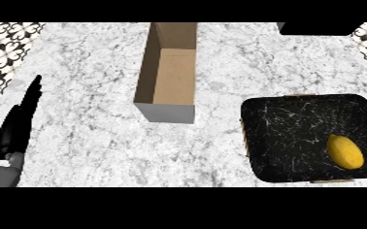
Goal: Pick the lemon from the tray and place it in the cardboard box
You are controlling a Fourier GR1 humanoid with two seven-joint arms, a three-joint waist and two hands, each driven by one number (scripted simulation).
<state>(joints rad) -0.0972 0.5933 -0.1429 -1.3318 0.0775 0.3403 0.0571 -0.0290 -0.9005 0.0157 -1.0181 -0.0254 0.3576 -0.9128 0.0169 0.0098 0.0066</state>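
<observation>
Yellow lemon (344, 151) on tray (287, 126), cardboard box (168, 73) apart, left robot hand (18, 123) straight-fingered, empty.

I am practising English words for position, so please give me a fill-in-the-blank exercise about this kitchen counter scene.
1. The lemon lies on the black ____, near its right edge.
2. The cardboard box stands to the ____ of the tray.
3. The inside of the box holds ____.
4. The only hand in view, the left hand, shows at the view's ____ edge.

Missing words: tray; left; nothing; left
</observation>
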